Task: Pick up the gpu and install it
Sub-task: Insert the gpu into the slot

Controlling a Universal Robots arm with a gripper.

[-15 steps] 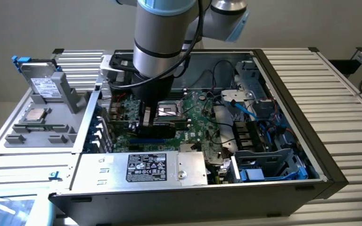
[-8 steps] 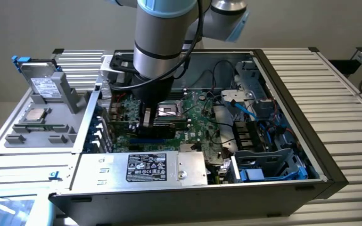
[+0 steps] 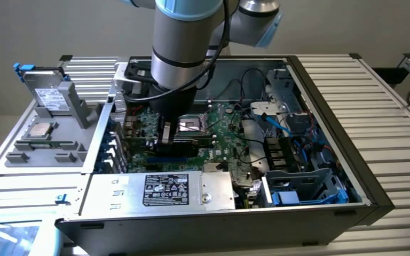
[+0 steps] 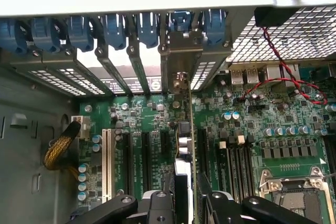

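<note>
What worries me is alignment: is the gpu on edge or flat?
On edge: the gpu shows edge-on in the gripper, perpendicular to the motherboard.

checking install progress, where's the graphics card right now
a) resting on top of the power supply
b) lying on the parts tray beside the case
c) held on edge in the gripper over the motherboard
c: in the wrist view the graphics card stands on edge between the fingers of the gripper, above the motherboard, with its metal bracket at the case's rear slot openings.
</note>
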